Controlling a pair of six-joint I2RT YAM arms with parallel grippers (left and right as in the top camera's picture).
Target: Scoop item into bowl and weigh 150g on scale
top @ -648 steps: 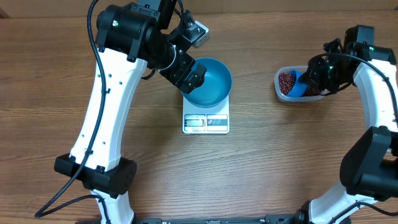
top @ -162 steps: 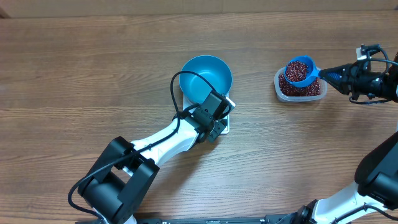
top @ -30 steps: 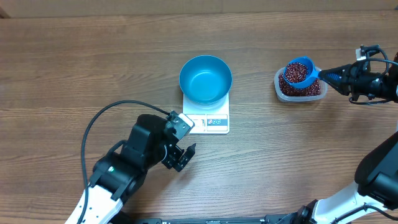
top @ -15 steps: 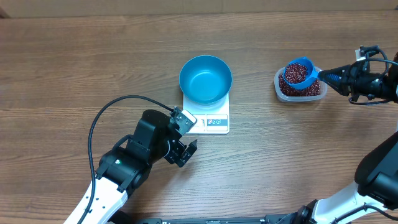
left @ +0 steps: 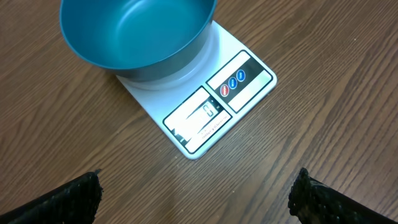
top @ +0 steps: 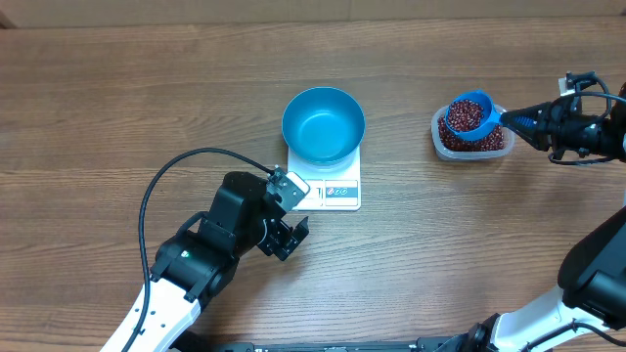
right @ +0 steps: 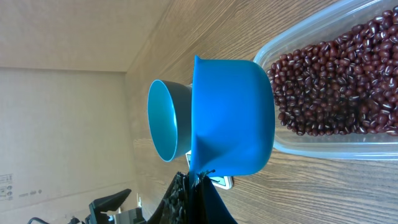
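The left gripper (top: 290, 238) has its jaws spread wide and holds nothing. It sits low over the table (top: 98, 117), its arm bent and reaching in from the near-left edge. The scale (top: 325, 194) lies just ahead of its fingertips, display side nearest, and the bowl (top: 323, 125) sits on the scale beyond. The right gripper (top: 536, 120) is clamped on the handle of the scoop (top: 471, 110), with its wrist stretched out level. The scoop, loaded with beans (top: 468, 117), hangs ahead of the fingers, directly over the tub (top: 501, 147).

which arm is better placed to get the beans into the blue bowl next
Right. The right claw is shut on the scoop, heaped with beans over the tub. The left claw is open and empty beside the scale.
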